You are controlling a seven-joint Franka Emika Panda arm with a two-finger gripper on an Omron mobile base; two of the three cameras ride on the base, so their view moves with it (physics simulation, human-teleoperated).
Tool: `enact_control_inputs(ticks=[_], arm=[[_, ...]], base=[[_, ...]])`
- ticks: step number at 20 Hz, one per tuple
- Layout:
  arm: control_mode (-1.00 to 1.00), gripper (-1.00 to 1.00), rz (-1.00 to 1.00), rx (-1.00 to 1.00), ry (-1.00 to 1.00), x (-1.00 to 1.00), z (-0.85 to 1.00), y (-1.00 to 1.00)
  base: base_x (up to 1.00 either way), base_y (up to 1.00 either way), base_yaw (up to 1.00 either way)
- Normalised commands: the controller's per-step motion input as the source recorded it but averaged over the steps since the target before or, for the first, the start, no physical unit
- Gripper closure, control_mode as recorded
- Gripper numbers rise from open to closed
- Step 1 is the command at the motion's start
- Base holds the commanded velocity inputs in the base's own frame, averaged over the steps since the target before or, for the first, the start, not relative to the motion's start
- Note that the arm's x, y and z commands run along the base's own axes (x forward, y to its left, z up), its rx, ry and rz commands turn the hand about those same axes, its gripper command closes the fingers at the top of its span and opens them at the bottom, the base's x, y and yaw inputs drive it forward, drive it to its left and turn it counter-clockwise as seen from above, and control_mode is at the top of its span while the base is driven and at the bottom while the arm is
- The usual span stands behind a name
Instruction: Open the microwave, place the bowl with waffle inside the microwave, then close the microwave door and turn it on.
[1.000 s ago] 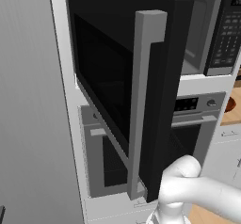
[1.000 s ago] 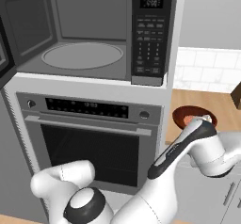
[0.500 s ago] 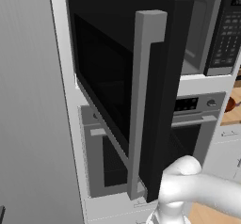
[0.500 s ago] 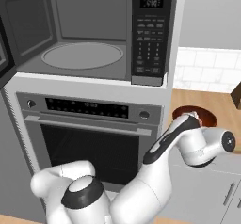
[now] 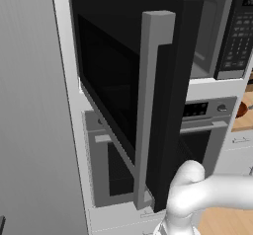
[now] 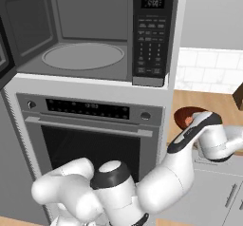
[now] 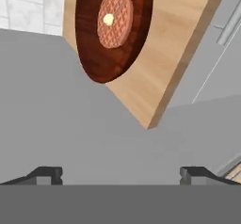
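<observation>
Hand view shows the gripper [image 7: 120, 173] with its two finger tips standing wide apart and nothing between them, looking at the bowl [image 7: 113, 28] with the waffle [image 7: 114, 18] in it. The bowl sits on the wooden counter [image 7: 160, 53], well ahead of the tips and off toward the upper left of that view.

Over the last second the hand has shifted only a little, staying away from the oven [image 6: 90, 125] front and out over the counter, so in the right base view the hand now hangs just beside the bowl [image 6: 186, 117].

The microwave door [image 5: 133, 100] stands swung open to the left, and the light grey cavity of the microwave [image 6: 85, 35] is bare. Opening looks done; the step in hand appears to be reaching for the bowl, which still needs a closer approach before any grasp.
</observation>
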Motion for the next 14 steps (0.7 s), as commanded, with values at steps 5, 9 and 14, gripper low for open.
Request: enact_control_inputs(ticks=[5,9,14], arm=[[-1.00,-1.00,0.00,0.00,0.00,0.19,-0.31,-0.18],[-1.00,-1.00,0.00,0.00,0.00,0.29,-0.24,0.00],[-1.00,-1.00,-0.07,0.00,0.06,0.35,-0.21,0.00]], base=[[0.00,0.00,0.00],[0.00,0.00,0.00],[0.00,0.00,0.00]])
